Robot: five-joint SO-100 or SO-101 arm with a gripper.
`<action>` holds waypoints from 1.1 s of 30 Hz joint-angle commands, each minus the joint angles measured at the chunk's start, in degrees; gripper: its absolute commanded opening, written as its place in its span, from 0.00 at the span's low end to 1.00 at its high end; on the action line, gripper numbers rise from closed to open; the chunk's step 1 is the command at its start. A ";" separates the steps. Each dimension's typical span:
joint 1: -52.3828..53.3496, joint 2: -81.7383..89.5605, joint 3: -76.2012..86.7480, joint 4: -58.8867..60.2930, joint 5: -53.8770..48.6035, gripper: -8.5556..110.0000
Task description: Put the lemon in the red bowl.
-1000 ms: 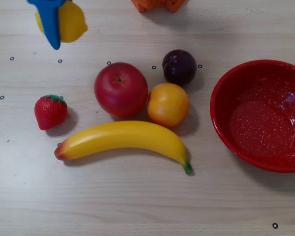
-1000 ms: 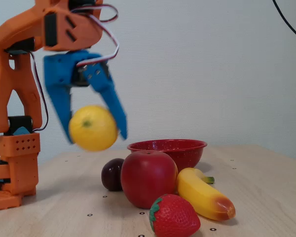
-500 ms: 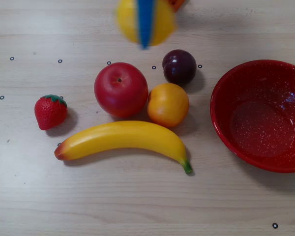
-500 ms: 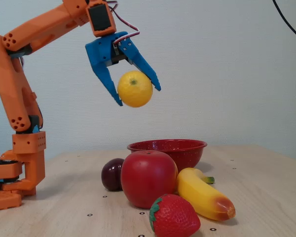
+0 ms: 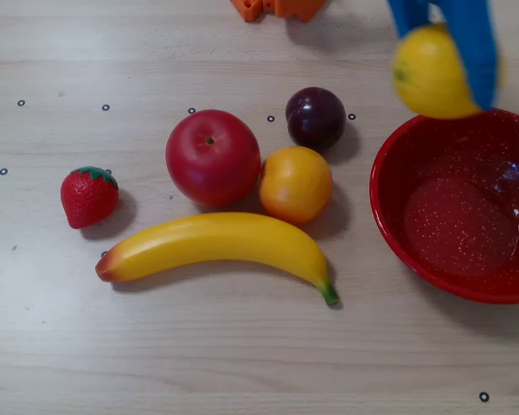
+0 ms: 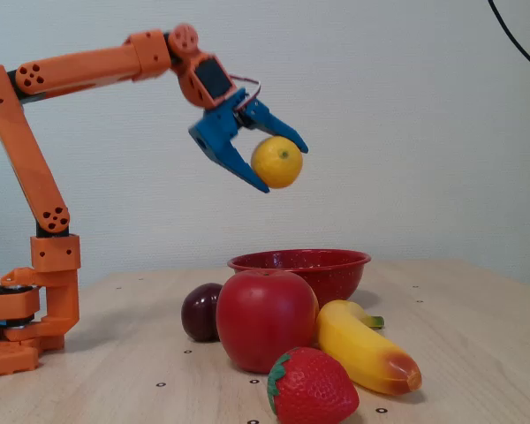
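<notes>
My blue gripper [image 6: 283,164] is shut on the yellow lemon [image 6: 276,162] and holds it high in the air. In the overhead view the lemon [image 5: 433,73] hangs over the far left rim of the red bowl [image 5: 398,233], with the blue gripper [image 5: 454,60] around it. In the fixed view the red speckled bowl [image 6: 336,268] stands on the table well below the lemon. The bowl looks empty.
Left of the bowl in the overhead view lie a dark plum [image 5: 315,118], an orange-yellow fruit [image 5: 295,183], a red apple [image 5: 212,156], a banana [image 5: 216,247] and a strawberry [image 5: 89,196]. The orange arm base [image 6: 22,318] stands at the left of the fixed view.
</notes>
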 commanded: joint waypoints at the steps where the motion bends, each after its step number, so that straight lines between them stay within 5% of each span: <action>1: 2.99 4.57 2.11 -7.12 4.31 0.07; 6: 5.71 2.46 13.10 -20.21 6.77 0.09; 9: 7.03 -0.09 17.58 -25.84 7.29 0.20; 19: 7.38 -10.37 14.41 -27.60 3.78 0.43; 26: 6.33 -9.40 11.34 -24.96 2.64 0.39; 33: 2.90 -4.39 6.94 -20.65 1.67 0.16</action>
